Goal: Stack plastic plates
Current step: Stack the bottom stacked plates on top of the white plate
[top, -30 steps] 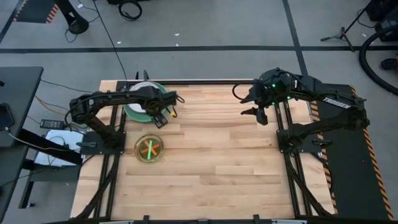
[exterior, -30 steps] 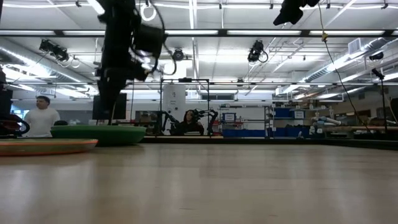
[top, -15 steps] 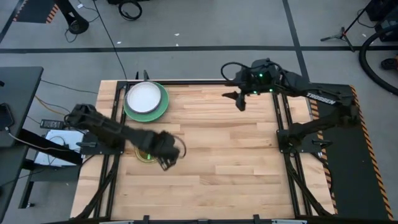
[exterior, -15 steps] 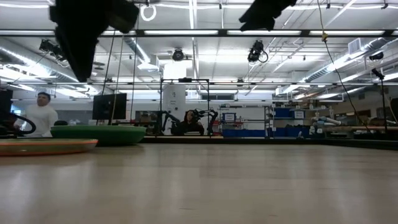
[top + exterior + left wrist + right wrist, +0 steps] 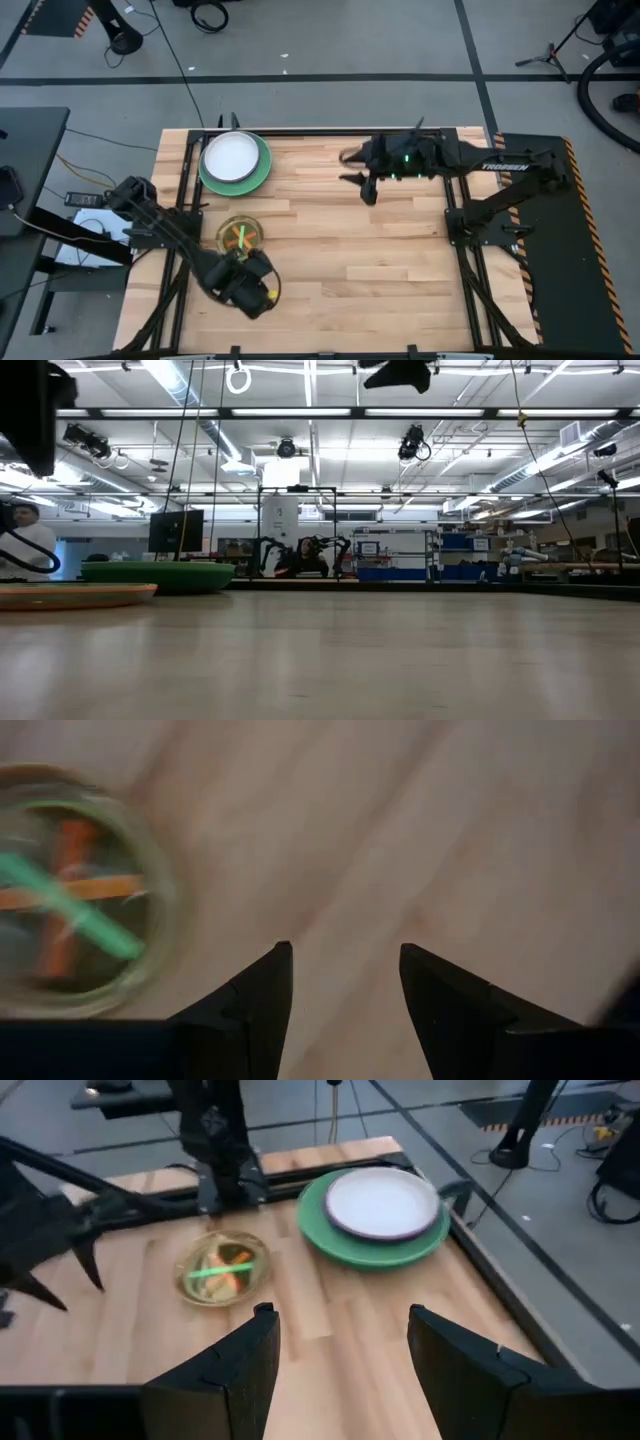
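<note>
Left gripper (image 5: 262, 296) – fingers parted, nothing held, near small plate stack (image 5: 240, 238) | right gripper (image 5: 352, 167) – spread, empty, arm lettered "TROSSEN" | white plate (image 5: 231, 156) seated on green plate (image 5: 258, 176), table (image 5: 380, 270) far-left corner

The scene is evenly and brightly lit from long ceiling strip lights (image 5: 330, 412), seen as glaring white bands in the low view. Only soft, faint shadows are cast on the wooden table (image 5: 380, 260). Heavy motion blur is shown in the left wrist view, where the small translucent plates (image 5: 75, 890) are smeared. The near tabletop in the low view is out of focus.
</note>
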